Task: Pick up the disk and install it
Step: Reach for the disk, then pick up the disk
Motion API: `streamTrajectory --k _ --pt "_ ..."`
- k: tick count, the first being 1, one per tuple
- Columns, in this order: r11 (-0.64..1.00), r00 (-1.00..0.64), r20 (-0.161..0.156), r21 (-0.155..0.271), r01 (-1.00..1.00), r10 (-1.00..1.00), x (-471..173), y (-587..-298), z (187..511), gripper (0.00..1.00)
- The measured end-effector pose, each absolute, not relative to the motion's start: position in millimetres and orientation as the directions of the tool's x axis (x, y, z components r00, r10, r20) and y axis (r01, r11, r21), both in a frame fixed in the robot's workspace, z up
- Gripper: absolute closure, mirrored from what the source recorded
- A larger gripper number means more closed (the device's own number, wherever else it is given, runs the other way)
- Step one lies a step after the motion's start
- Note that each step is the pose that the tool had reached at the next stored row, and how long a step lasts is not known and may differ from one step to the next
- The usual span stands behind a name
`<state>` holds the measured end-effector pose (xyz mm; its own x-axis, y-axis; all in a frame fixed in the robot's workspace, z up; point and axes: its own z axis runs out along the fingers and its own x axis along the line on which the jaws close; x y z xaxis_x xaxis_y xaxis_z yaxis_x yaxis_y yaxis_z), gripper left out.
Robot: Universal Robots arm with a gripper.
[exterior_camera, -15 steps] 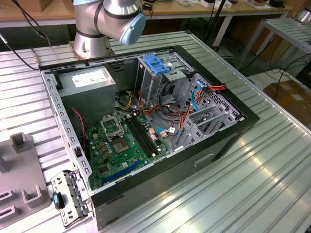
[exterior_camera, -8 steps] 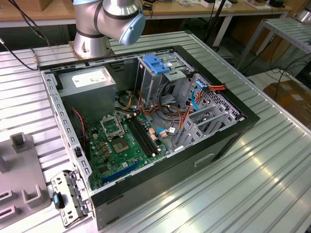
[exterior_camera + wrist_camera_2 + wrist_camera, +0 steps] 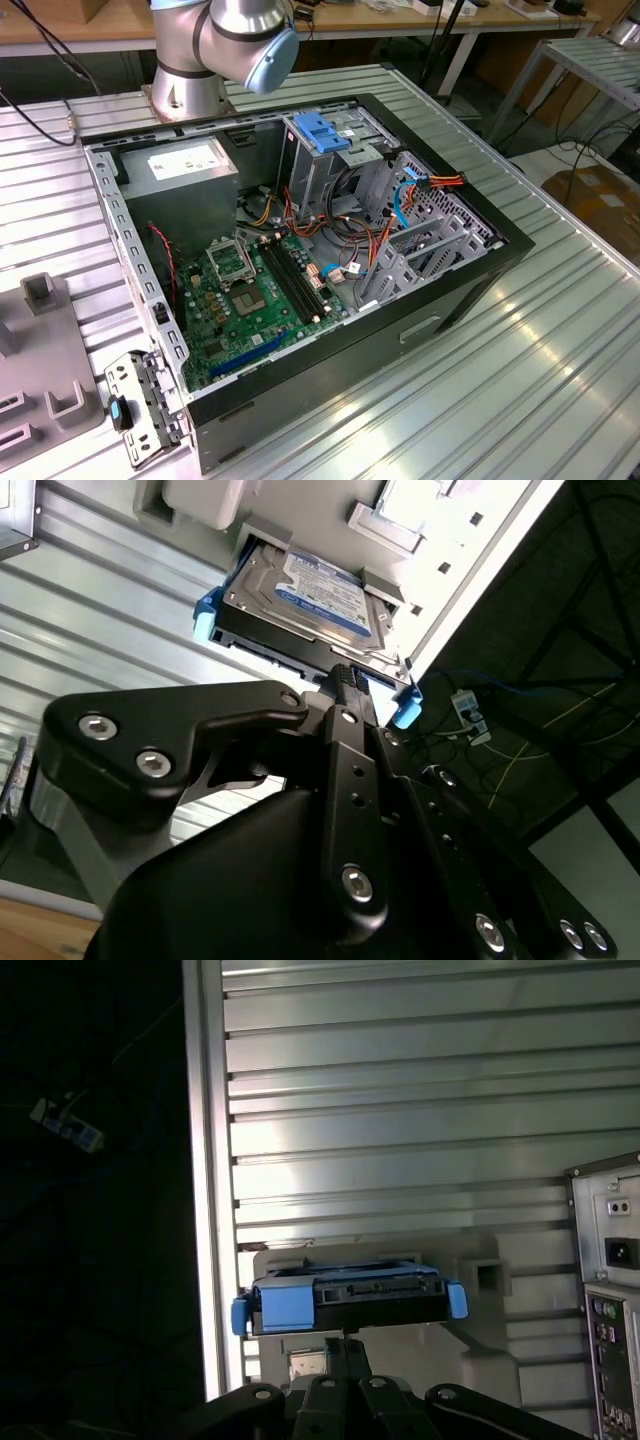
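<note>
Plainly, the largest hazard is judged to lie with the computer case (image 3: pixel 330 380) on the ribbed table (image 3: pixel 560 380). Its inside is crowded with loose cables (image 3: pixel 345 190), and the disk could be snagged or jammed there if it were brought in tilted.

The disk (image 3: pixel 305 600) (image 3: pixel 350 1295) is seen standing on edge in the grey holder (image 3: pixel 475 1355) on the table, outside the case. In both wrist views the gripper (image 3: pixel 345 675) (image 3: pixel 345 1342) is seen with its fingers drawn together and its tips at the disk's near edge. Whether that edge is actually pinched cannot be told. A shallow hold there is judged likely to slip, and the disk could be tipped or scraped against the holder's walls.

Counted in order of size, there are:
- one table
- one case
- one holder
- one gripper
- one disk
- two blue end tabs (image 3: pixel 206 615) (image 3: pixel 405 710) on the disk
</note>
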<state>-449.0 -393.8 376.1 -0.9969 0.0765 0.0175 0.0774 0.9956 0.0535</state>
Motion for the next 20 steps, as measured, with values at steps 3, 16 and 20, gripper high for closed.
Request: streamTrajectory --k 3,16,20 --pt "0.996 -0.997 0.017 0.054 0.077 0.077 -454 -394 376 0.89" --pt "0.996 -0.997 0.018 0.054 0.078 0.077 -465 -391 376 0.89" --pt "0.996 -0.997 0.017 0.054 0.076 0.075 -465 -391 376 0.89"
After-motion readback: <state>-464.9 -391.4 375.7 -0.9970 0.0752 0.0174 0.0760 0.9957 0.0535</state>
